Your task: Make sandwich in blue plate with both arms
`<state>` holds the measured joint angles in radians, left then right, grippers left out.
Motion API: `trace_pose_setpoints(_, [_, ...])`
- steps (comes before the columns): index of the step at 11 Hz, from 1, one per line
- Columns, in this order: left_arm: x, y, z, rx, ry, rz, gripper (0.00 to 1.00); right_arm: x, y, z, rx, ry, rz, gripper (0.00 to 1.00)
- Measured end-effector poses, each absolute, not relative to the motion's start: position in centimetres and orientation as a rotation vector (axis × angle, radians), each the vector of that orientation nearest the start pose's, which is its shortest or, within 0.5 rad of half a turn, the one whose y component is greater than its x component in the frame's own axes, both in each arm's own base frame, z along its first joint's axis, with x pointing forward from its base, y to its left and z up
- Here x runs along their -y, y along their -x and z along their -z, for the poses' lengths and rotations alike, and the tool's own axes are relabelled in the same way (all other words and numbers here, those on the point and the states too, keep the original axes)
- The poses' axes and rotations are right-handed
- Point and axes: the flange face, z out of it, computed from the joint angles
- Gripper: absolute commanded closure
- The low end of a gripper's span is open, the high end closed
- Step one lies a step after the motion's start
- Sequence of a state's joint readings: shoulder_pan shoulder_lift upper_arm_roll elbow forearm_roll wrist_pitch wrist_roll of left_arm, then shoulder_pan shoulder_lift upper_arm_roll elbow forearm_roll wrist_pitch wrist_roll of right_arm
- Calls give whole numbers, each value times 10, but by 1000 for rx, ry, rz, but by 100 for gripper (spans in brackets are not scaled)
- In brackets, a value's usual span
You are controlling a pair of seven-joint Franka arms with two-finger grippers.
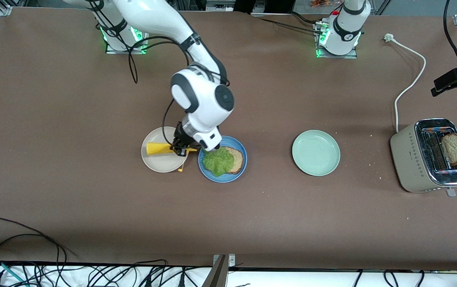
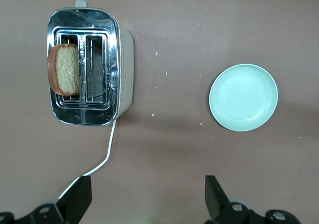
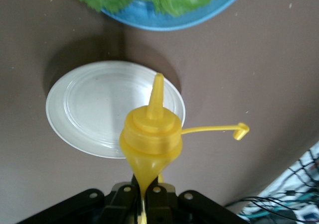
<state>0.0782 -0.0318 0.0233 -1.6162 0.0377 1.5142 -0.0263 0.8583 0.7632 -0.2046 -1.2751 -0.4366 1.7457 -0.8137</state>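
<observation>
Your right gripper (image 1: 180,150) hangs over the round beige plate (image 1: 156,161), its black fingers (image 3: 151,193) pinching a yellow plastic squeeze bottle (image 3: 152,139) held sideways, the cap dangling on its strap. Just beside it, toward the left arm's end, the round medium-blue plate (image 1: 211,174) holds a slice of brown grainy bread (image 1: 237,159) with a crinkled green lettuce leaf (image 1: 217,160) on top. Your left gripper (image 2: 147,199) waits with fingers spread wide, high over the table near the pale mint-green plate (image 1: 316,152) and the beige-and-chrome toaster (image 1: 408,159), where a second bread slice (image 1: 454,148) stands in a slot.

Lettuce (image 1: 217,160) lies on bread (image 1: 234,159) in the plate (image 1: 212,175) beside another plate (image 1: 154,163).
</observation>
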Motion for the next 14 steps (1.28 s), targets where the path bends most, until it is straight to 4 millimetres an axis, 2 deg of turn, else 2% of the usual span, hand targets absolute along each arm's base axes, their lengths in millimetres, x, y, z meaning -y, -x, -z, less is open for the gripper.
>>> trace_pose_setpoints(2, [-64,-535,-614,216,3103,-116,0,-457,-553,-285,-1869,-1673,412,95])
trace_pose_setpoints(3, [-66,-535,-614,223,3104,-117,0,-458,-552,-284,-1868,-1666,414,95])
trace_pose_setpoints(5, [-67,-535,-614,226,3105,-118,0,-450,-560,-287,-1848,-1678,414,95])
trace_pose_setpoints(7, [-67,-535,-612,203,3107,-122,0,-432,-574,-299,-1857,-1793,411,95])
trace_pose_setpoints(10, [-68,-538,-607,132,3112,-137,0,-380,-608,-341,-1996,-2015,379,95])
trace_pose_setpoints(12, [-69,-539,-604,116,3113,-149,0,-330,-634,-365,-2084,-2176,322,95])
trace_pose_setpoints(14, [-71,-546,-590,116,3111,-187,0,-280,-654,-374,-2207,-2310,266,95])
